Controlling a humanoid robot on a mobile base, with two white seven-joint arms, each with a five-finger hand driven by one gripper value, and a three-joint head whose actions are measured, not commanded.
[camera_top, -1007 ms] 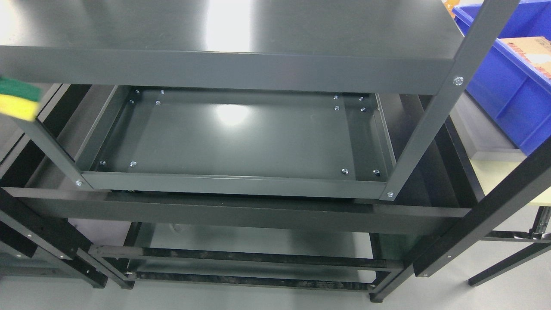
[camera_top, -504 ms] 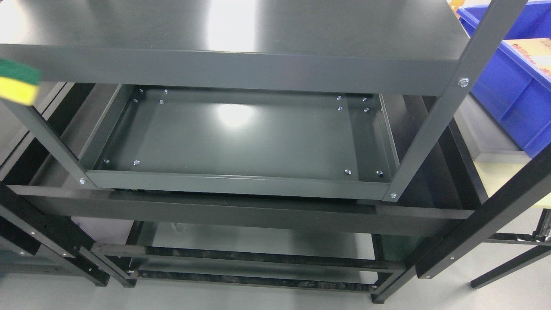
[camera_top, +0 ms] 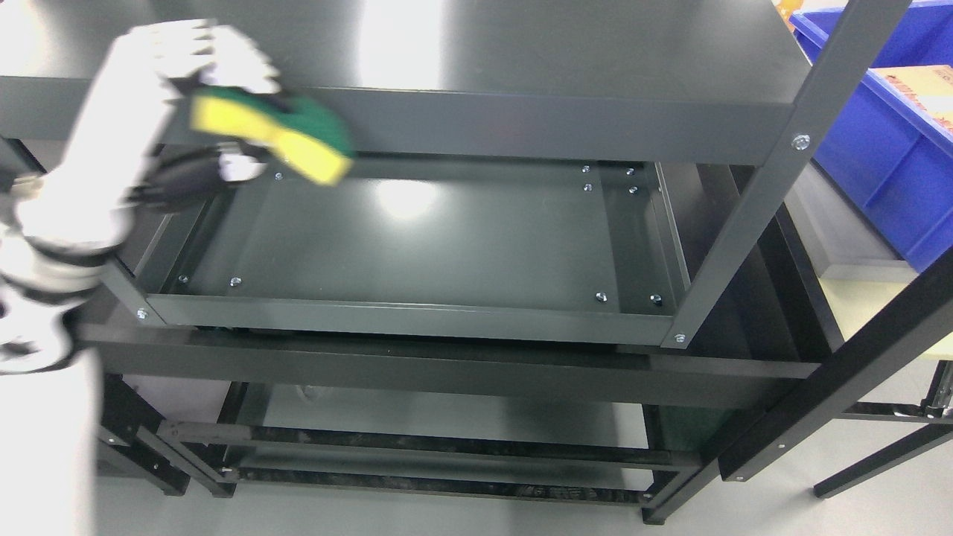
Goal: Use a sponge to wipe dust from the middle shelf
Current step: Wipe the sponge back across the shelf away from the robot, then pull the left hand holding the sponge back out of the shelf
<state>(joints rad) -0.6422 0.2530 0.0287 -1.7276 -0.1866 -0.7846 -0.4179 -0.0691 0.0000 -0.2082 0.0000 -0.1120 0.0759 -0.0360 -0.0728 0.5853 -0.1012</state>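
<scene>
My left hand, white and blurred by motion, reaches in from the left edge and is shut on a yellow and green sponge. The sponge hangs in front of the top shelf's front rail, above the far left corner of the middle shelf, and is not touching the shelf's surface. The middle shelf is a dark grey metal tray with bolts at its corners and a glare spot near the back. My right arm does not show.
The dark top shelf overhangs the middle one. Grey uprights stand at the right front corner. A blue bin with a cardboard box sits at the right. Lower rails and the floor show below.
My left arm has swung in from the left edge, carrying the sponge rightward to the top rail above the middle shelf's left end. The camera shifted slightly earlier.
</scene>
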